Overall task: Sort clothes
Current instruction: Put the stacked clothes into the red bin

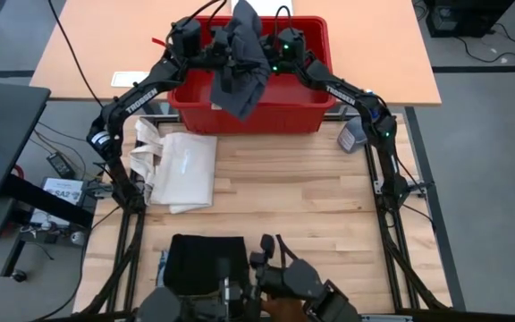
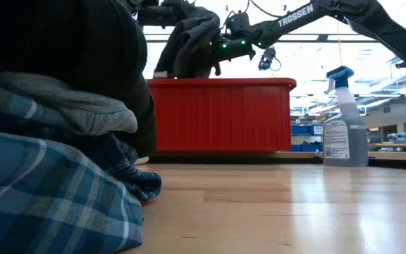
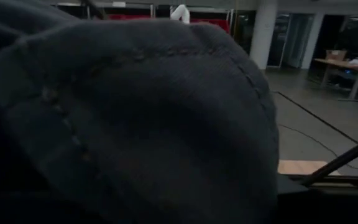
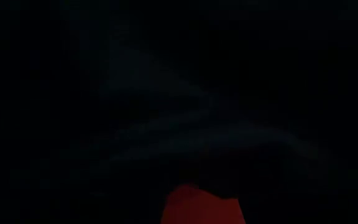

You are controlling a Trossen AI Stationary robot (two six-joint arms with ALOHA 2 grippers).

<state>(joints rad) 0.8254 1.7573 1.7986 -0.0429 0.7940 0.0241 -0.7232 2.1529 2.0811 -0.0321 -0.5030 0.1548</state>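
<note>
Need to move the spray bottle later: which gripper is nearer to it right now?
Right. The right gripper is over the red bin, on the side where the spray bottle stands beside the bin; the left gripper is over the bin's left side, both at the dark grey cloth.

Red bin [image 1: 284,114] at the desk's [image 1: 284,206] far edge; tote bag [image 1: 181,170] lies left; spray bottle [image 1: 353,136] stands right.

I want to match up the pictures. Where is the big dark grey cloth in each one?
High view: the dark grey cloth hangs between both arms over the red bin, top middle.
Low view: it is bunched above the bin's rim, upper middle.
Left wrist view: it fills most of the picture.
Right wrist view: dark folds cover nearly everything.
Shared landmark: the red bin, also showing in the low view.
</note>
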